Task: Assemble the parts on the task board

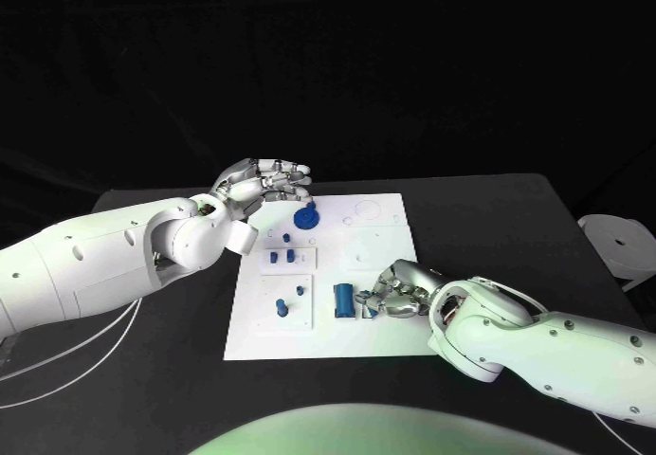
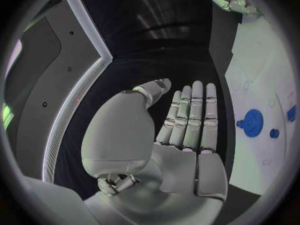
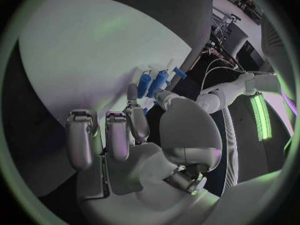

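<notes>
Nearest in the head view, the right hand (image 1: 393, 292) is seen curled above the task board (image 1: 376, 332), close to the blue cylinder (image 1: 343, 300); whether it is gripped cannot be told. A sideways nudge could roll it away. By the left wrist view, the left hand (image 2: 181, 135) is held flat, released, beside the blue gear (image 2: 253, 122). By the right wrist view, bent fingers (image 3: 139, 122) are shown near small blue parts (image 3: 153, 82).
</notes>
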You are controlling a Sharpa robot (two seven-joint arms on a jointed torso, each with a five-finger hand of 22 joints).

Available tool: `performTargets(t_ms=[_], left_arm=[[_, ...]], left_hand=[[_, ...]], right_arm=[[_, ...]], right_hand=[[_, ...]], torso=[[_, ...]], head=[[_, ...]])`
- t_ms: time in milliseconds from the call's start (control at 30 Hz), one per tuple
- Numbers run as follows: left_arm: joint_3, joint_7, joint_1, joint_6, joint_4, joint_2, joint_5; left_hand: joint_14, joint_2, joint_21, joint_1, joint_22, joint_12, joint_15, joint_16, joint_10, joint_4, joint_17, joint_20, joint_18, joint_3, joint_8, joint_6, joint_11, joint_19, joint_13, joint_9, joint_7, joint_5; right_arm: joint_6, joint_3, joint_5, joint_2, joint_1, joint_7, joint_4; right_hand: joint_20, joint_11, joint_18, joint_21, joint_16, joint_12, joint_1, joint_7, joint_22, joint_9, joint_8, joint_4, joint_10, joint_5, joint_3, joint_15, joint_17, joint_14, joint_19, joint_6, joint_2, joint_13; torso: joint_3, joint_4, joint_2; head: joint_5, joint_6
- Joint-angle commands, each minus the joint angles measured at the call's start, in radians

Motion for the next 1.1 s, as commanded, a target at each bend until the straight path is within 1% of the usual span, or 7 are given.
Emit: performTargets(t_ms=[33,533,600,667,767,1033,1100], left_arm=[[0.001,0.004,0.001,0.016,0.003,0.000,-0.002],[0.001,0.002,0.001,0.016,0.003,-0.003,-0.002],[0.001,0.002,0.001,0.016,0.004,-0.003,-0.002],[0.001,0.002,0.001,0.016,0.004,-0.003,-0.002],[0.001,0.003,0.001,0.016,0.004,-0.004,-0.003],[0.001,0.013,0.000,0.012,-0.002,-0.001,-0.002],[0.000,0.018,0.000,0.011,-0.008,0.002,-0.001]], left_hand=[[-0.002,0.008,-0.005,-0.003,-0.001,0.004,0.004,-0.005,-0.006,0.006,0.001,0.000,0.011,-0.001,-0.004,-0.007,-0.003,0.008,0.001,-0.001,0.019,0.002],[-0.002,0.008,-0.007,-0.004,-0.002,0.005,0.005,-0.005,-0.007,0.007,0.002,0.000,0.011,-0.002,-0.004,-0.007,-0.003,0.009,0.001,-0.001,0.019,0.002],[-0.002,0.008,-0.007,-0.004,-0.002,0.005,0.005,-0.005,-0.007,0.007,0.002,0.000,0.011,-0.002,-0.004,-0.007,-0.003,0.009,0.001,-0.001,0.019,0.002],[-0.002,0.008,-0.007,-0.004,-0.002,0.005,0.005,-0.005,-0.007,0.007,0.002,0.000,0.011,-0.002,-0.004,-0.007,-0.003,0.009,0.001,-0.001,0.019,0.002],[-0.002,0.008,-0.007,-0.004,-0.002,0.005,0.005,-0.005,-0.007,0.007,0.002,0.000,0.011,-0.002,-0.004,-0.007,-0.003,0.009,0.001,-0.001,0.019,0.002],[-0.002,0.008,-0.008,-0.005,-0.003,0.006,0.005,-0.006,-0.008,0.008,0.003,0.000,0.011,-0.002,-0.003,-0.007,-0.003,0.010,0.001,-0.001,0.019,0.002],[-0.002,0.008,-0.008,-0.005,-0.003,0.006,0.005,-0.006,-0.008,0.009,0.003,0.000,0.011,-0.002,-0.003,-0.007,-0.003,0.010,0.002,-0.001,0.019,0.002]], right_arm=[[0.009,0.000,-0.016,-0.003,-0.001,0.020,0.005],[0.018,0.000,-0.025,-0.040,-0.001,0.020,0.039],[0.029,0.000,-0.023,-0.046,-0.001,0.026,0.039],[0.035,0.000,-0.022,-0.052,-0.001,0.032,0.039],[0.027,0.000,-0.015,-0.060,-0.001,0.046,0.039],[-0.061,0.000,0.283,-0.091,0.022,0.315,0.016],[-0.055,0.001,0.420,-0.096,0.036,0.419,0.000]], right_hand=[[-0.009,0.002,-0.012,0.006,0.006,0.004,-0.010,0.000,0.239,0.000,-0.003,0.000,0.008,0.005,-0.004,-0.007,0.134,0.076,0.071,0.005,-0.002,0.055],[-0.010,-0.001,-0.013,0.010,0.008,0.009,0.005,-0.002,0.240,0.001,-0.002,-0.009,0.011,0.019,-0.016,-0.008,0.137,0.077,0.073,0.007,0.026,0.060],[-0.011,-0.001,-0.013,0.010,0.008,0.009,0.037,-0.002,0.240,0.001,-0.003,-0.018,0.011,0.007,-0.015,-0.009,0.138,0.077,0.072,0.006,0.029,0.060],[-0.010,0.000,-0.012,0.008,0.007,0.005,0.100,-0.001,0.240,0.000,-0.006,-0.043,0.010,-0.058,-0.004,-0.008,0.136,0.076,0.071,0.003,0.034,0.059],[-0.010,0.001,-0.010,0.000,0.005,-0.007,0.113,0.000,0.237,-0.001,-0.009,-0.048,0.004,-0.061,-0.001,-0.008,0.132,0.075,0.068,-0.001,0.032,0.051],[0.006,0.027,0.019,-0.147,-0.038,-0.100,0.144,0.030,0.195,-0.015,-0.048,-0.044,-0.052,-0.049,-0.011,0.013,0.057,0.057,0.006,-0.063,0.018,-0.009],[0.016,0.040,0.041,-0.261,-0.084,-0.183,0.183,0.046,0.162,-0.019,-0.067,-0.060,-0.105,-0.023,-0.006,0.024,-0.012,0.036,-0.043,-0.100,0.025,-0.066]], torso=[[0.0002,-0.0003,0.001],[-0.0007,0.0002,0.000],[-0.0005,0.0001,0.000],[-0.0002,0.0000,0.000],[-0.0004,0.0003,-0.001],[-0.0034,-0.0016,-0.004],[-0.0068,-0.0036,-0.009]], head=[[0.001,-0.001],[0.003,-0.002],[0.003,-0.002],[0.004,-0.001],[0.003,0.000],[0.000,0.015],[-0.001,0.022]])
